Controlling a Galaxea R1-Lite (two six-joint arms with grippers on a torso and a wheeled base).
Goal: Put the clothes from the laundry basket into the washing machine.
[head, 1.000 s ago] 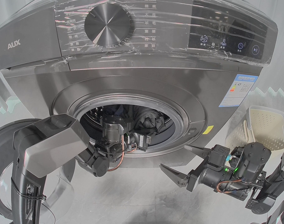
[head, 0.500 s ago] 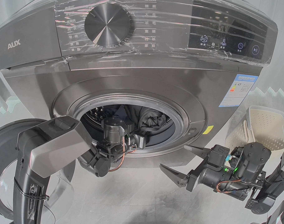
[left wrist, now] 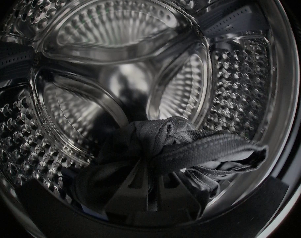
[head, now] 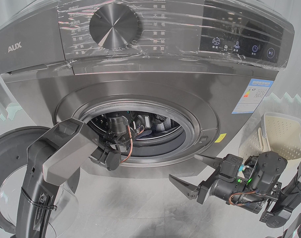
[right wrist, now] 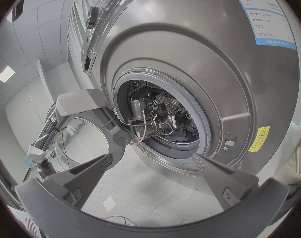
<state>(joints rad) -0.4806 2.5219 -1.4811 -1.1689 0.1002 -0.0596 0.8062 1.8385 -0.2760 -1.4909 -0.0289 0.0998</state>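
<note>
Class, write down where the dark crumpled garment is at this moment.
In the left wrist view, the dark crumpled garment is bunched in the left gripper, inside the perforated steel drum of the grey washing machine.

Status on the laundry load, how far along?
Done: the basket looks empty where visible. In hand: left hand is inside the drum, clamped on a dark garment, not yet released. Left: drop it and withdraw; right hand hangs open outside the machine.
</note>
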